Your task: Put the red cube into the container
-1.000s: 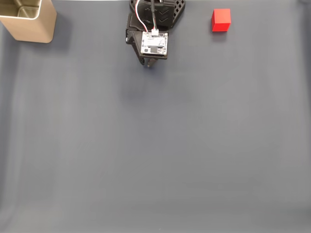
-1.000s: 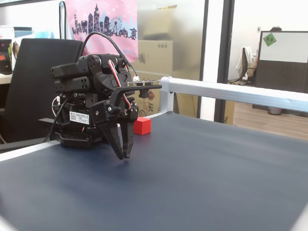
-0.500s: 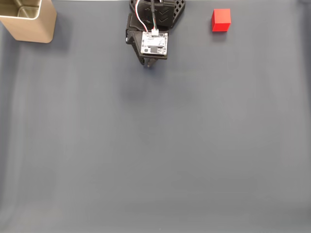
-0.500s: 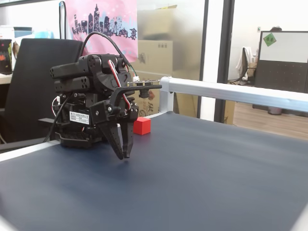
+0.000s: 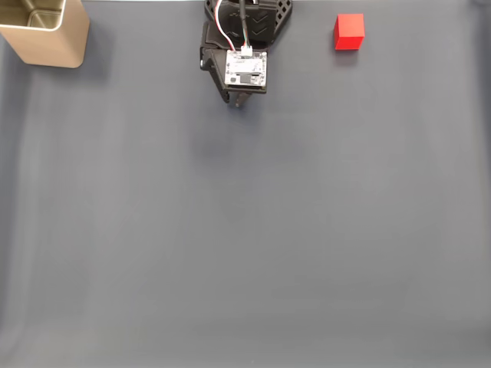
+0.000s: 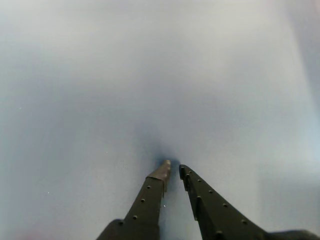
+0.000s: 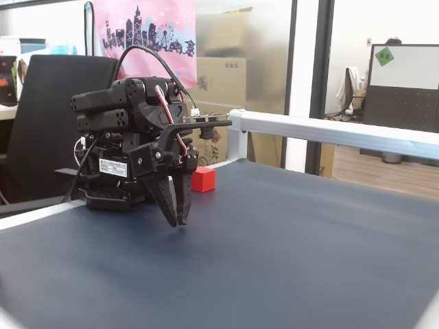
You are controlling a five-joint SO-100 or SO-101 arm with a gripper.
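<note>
Above the mat (image 5: 245,230), nearly closed jaws hold nothing, red cube (image 5: 350,31) apart.

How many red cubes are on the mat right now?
1. The red cube sits near the top right edge of the mat in a fixed view, apart from the hand; in another it shows just behind the arm. None seems hidden.

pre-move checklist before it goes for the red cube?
1. Hand empty: ok, nothing between the fingers.
2. Hand wide enough for the cube: not ok, tips nearly shut.
3. Red cube free and upright on the mat: ok.
4. Path from hand to cube: ok, bare mat between them.
5. Container upright with its opening up: ok.
6. Container empty: cannot tell, its interior is cut off at the frame edge.
</note>
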